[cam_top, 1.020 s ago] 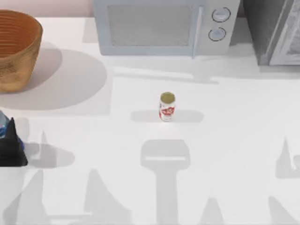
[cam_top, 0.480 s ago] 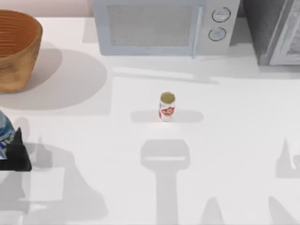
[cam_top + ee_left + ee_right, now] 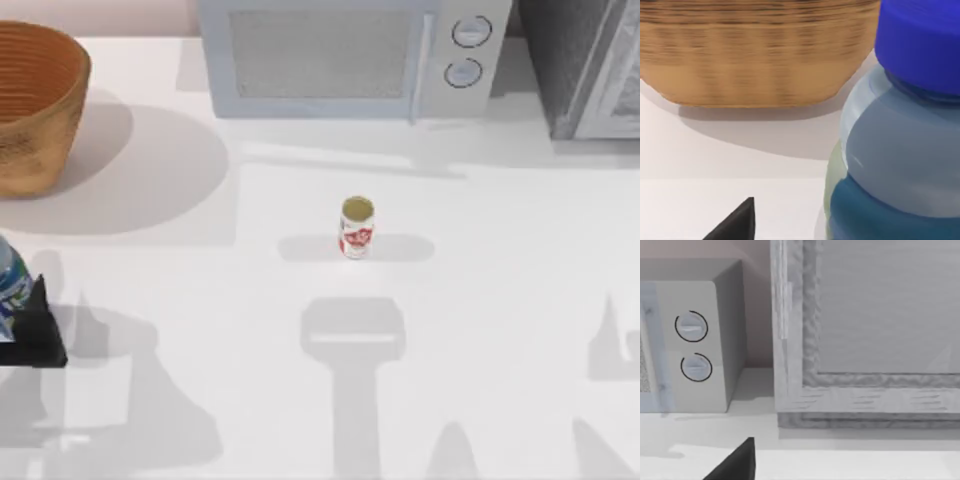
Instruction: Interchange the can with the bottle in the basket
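Note:
The can [image 3: 356, 228], red and white with a dull gold top, stands upright in the middle of the table. The orange-brown wicker basket [image 3: 35, 110] sits at the far left corner, its ribbed wall [image 3: 755, 55] close ahead in the left wrist view. The blue bottle [image 3: 10, 280] stands upright at the table's left edge, in front of the basket. My left gripper [image 3: 28, 322] is right at the bottle and open. In the left wrist view the bottle [image 3: 900, 150] looms close, and bare table separates it from one dark fingertip [image 3: 737, 222]. The right arm is parked, one fingertip [image 3: 737, 462] showing.
A microwave [image 3: 350, 60] stands along the back edge behind the can, its two dials [image 3: 692, 345] in the right wrist view. A grey framed cabinet [image 3: 590, 70] fills the back right corner. Open table lies between the bottle and the can.
My left gripper moved slightly right and toward the front over the last second, then almost stopped. The can and basket stayed put.

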Controlling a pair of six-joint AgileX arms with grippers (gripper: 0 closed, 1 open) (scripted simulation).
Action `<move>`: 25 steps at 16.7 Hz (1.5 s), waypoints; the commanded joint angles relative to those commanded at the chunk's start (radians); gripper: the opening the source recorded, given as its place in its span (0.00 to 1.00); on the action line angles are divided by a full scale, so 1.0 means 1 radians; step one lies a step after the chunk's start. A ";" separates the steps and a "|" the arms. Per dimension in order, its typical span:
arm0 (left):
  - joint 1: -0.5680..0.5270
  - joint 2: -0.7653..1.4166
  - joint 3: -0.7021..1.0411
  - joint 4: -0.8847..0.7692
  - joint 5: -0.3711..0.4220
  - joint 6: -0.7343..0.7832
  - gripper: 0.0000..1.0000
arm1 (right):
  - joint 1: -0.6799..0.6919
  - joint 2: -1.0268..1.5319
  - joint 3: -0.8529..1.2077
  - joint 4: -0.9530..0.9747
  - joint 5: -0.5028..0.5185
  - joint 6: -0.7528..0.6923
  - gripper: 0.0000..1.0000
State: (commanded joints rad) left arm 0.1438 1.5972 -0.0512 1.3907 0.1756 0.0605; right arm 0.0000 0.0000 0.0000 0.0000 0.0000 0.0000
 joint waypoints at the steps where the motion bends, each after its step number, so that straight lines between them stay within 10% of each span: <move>1: 0.000 0.002 0.000 -0.001 0.000 0.000 1.00 | 0.000 0.000 0.000 0.000 0.000 0.000 1.00; 21: -0.051 0.314 0.163 0.120 -0.049 -0.016 1.00 | 0.000 0.000 0.000 0.000 0.000 0.000 1.00; 25: -0.051 0.314 0.163 0.120 -0.049 -0.016 0.70 | 0.000 0.000 0.000 0.000 0.000 0.000 1.00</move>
State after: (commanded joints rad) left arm 0.0928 1.9110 0.1119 1.5104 0.1264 0.0448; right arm 0.0000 0.0000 0.0000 0.0000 0.0000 0.0000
